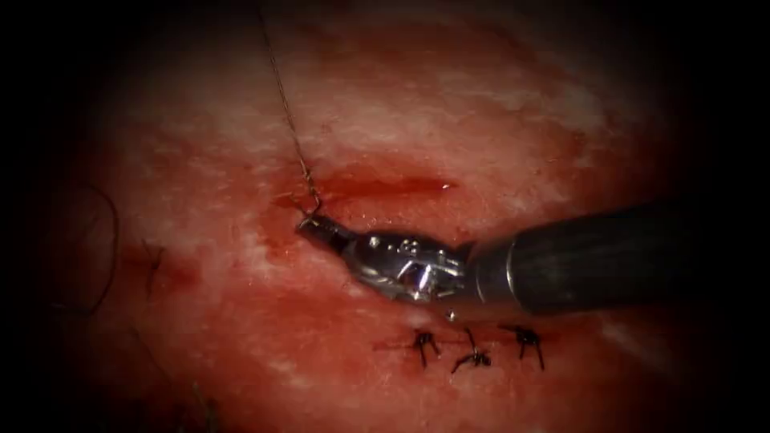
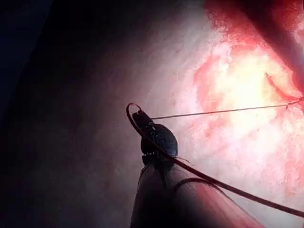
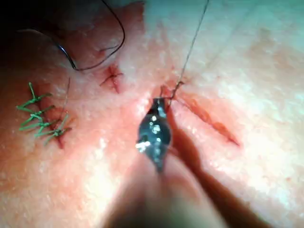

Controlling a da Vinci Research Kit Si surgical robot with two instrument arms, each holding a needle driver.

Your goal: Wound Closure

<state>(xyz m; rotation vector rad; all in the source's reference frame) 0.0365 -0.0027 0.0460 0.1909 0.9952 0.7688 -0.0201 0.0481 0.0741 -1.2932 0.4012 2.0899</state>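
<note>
Steel right fingers [image 1: 309,224] clamped on thread [image 1: 287,112] at cut [image 1: 385,186]; left fingers [image 2: 138,115] clamp thread; knots [image 1: 475,357] nearby.

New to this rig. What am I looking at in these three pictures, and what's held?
A surgical practice robot: two thin arms, each ending in a small two-jawed hand. One picture is from an endoscope above; the others from each wrist. The surface is pork tissue with a cut and several finished stitches. The right hand, at the cut's left end, seems shut on the thread where it leaves the tissue. The left hand holds thread taut. The needle, probably the dark curve lying left of the cut, is held by neither.
</note>
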